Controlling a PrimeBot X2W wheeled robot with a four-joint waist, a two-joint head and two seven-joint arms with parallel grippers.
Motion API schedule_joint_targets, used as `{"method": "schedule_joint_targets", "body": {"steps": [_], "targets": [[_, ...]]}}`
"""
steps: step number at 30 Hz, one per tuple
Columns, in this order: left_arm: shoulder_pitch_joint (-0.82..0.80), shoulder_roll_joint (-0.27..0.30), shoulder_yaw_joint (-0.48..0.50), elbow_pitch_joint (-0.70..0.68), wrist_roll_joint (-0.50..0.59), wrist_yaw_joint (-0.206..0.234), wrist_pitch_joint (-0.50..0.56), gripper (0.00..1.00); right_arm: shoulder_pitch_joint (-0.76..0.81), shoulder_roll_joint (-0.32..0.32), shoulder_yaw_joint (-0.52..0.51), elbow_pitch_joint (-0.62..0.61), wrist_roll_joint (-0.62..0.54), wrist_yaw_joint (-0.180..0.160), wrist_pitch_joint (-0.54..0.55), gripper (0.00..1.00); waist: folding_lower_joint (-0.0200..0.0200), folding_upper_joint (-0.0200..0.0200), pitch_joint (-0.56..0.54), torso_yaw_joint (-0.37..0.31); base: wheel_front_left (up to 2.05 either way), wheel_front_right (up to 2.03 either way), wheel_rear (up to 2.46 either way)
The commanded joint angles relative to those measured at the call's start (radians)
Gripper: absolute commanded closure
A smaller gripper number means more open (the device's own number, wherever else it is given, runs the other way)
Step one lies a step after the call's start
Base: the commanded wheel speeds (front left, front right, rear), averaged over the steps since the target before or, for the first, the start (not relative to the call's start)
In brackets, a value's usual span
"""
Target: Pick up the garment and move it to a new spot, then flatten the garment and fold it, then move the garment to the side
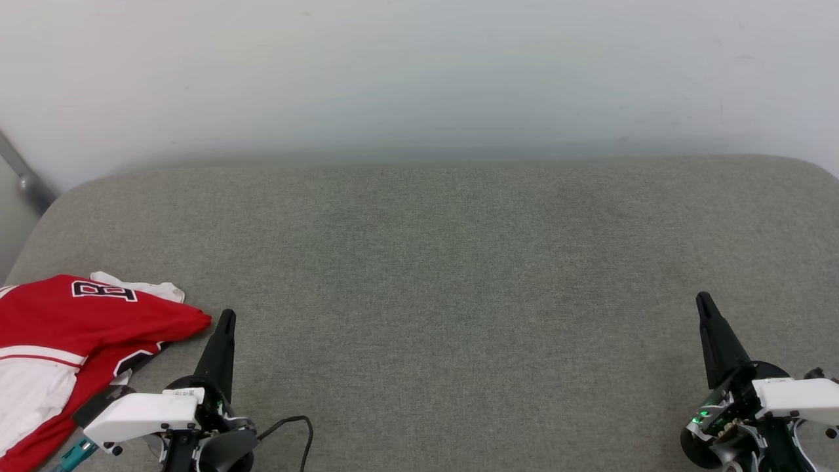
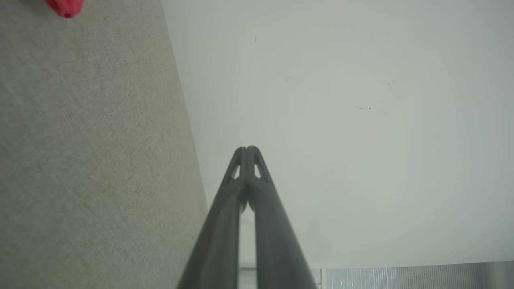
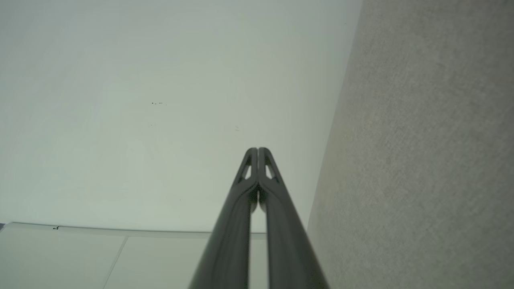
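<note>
The garment (image 1: 72,341), a red jersey with white sleeves and black white-outlined lettering, lies crumpled at the lower left of the grey cushion in the head view, partly cut off by the frame edge. A red tip of the garment (image 2: 64,7) peeks into the left wrist view's top left corner. My left gripper (image 1: 227,317) stands just right of the garment's red corner, shut and holding nothing, its fingertips (image 2: 247,150) pressed together. Far off at the lower right, my right gripper (image 1: 703,300) is shut too, with its tips (image 3: 257,151) touching and nothing between them.
A wide grey fabric cushion (image 1: 446,275) spreads across the scene, backed by a pale wall (image 1: 419,72). A grey metal bar (image 1: 26,177) slants at the far left edge. A black cable (image 1: 295,426) loops beside the left wrist.
</note>
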Motion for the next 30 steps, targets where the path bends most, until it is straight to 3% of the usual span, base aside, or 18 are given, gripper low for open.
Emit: {"method": "schedule_joint_targets", "body": {"steps": [1,21,22,30], "targets": [[-0.008,-0.002,0.002,-0.001,0.001,-0.003,0.002,1.00,-0.013,0.005,0.000,0.001,-0.005,0.000,0.001,1.00,0.0000,0.0000,0.000,0.000,0.00,0.00,0.00],[-0.008,-0.002,0.002,-0.001,0.001,-0.003,0.002,1.00,-0.013,0.005,0.000,0.001,-0.005,0.000,0.000,1.00,0.0000,0.0000,0.000,0.000,0.00,0.00,0.00],[0.001,0.000,-0.001,0.003,0.000,0.000,0.000,0.00,0.002,0.000,0.000,0.002,0.000,0.000,0.000,0.00,0.0000,0.0000,0.000,0.000,0.00,0.00,0.00],[-0.001,-0.001,-0.046,-0.012,0.012,0.000,-0.035,0.00,0.013,-0.001,0.016,-0.012,-0.026,0.000,-0.032,0.00,0.0000,0.0000,0.001,-0.001,0.00,0.00,0.00]]}}
